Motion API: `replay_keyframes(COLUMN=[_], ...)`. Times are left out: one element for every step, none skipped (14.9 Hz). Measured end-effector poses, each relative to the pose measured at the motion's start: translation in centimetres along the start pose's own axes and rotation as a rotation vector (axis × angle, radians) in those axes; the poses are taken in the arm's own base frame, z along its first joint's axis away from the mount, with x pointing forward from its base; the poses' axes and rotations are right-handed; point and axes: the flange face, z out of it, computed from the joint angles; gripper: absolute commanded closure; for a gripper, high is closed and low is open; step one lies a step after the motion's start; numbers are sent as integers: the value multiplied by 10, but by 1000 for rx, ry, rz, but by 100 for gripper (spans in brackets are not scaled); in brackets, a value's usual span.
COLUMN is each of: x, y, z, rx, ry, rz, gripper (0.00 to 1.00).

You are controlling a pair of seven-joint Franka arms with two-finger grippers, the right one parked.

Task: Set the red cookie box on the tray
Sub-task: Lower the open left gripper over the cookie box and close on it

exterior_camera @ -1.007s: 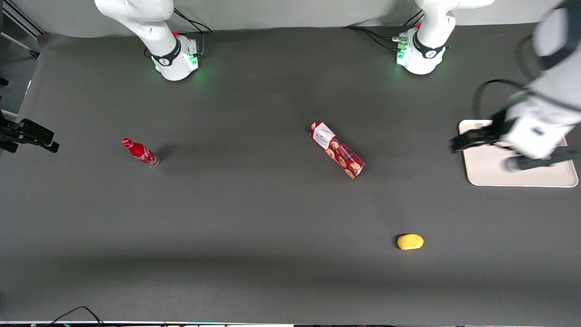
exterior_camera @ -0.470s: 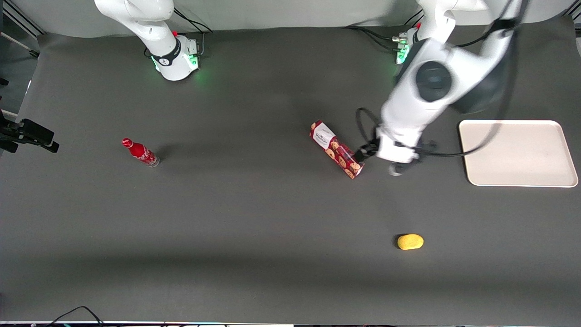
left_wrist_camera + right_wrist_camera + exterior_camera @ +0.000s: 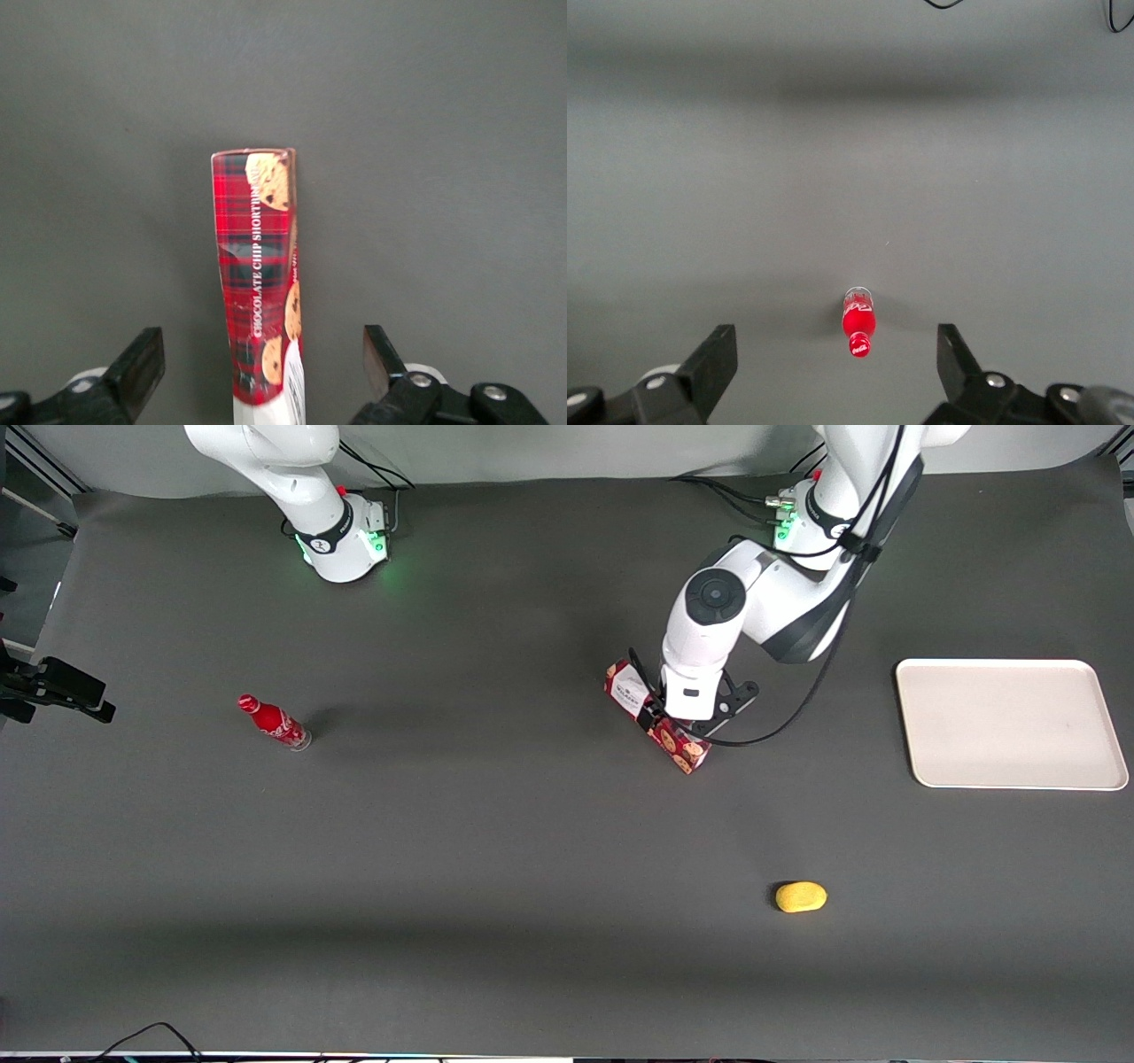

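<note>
The red cookie box [image 3: 684, 749] lies flat on the dark table mat, near its middle, with its white label end [image 3: 626, 684] farther from the front camera. In the left wrist view the box [image 3: 257, 266] runs lengthwise between the two fingers, with a gap on each side. My left gripper [image 3: 663, 722] is directly over the box's middle, fingers open and holding nothing [image 3: 263, 363]. The cream-white tray [image 3: 1010, 724] lies flat toward the working arm's end of the table, with nothing on it.
A yellow rounded object [image 3: 801, 896] lies nearer the front camera than the box. A small red bottle [image 3: 273, 722] lies toward the parked arm's end, also in the right wrist view [image 3: 858, 322]. Black cables trail from the working arm beside the box.
My left gripper swung from above the tray across to the cookie box and now sits over its middle. The box, tray, bottle and yellow object have not moved.
</note>
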Motion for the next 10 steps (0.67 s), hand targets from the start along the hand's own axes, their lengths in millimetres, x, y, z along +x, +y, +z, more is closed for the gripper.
replay_keyframes(x=[-4,-7,-11,-14,-16,-18,-19,-20,-20,-20], y=[-2,-4,-4,-4,-4,-5,-5,-5,-5,-5], z=[12,22,32,42,52,61,69,77,82,86], rx=[0,0,1,5,9,11,13,11,7,4], ry=[4,7,16,25,32,32,27,19,10,5], rz=[-13,-18,-17,-17,-18,-18,-18,-18,-20,-21], gripper=[0,0,0,0,0,0,0,9,25,40])
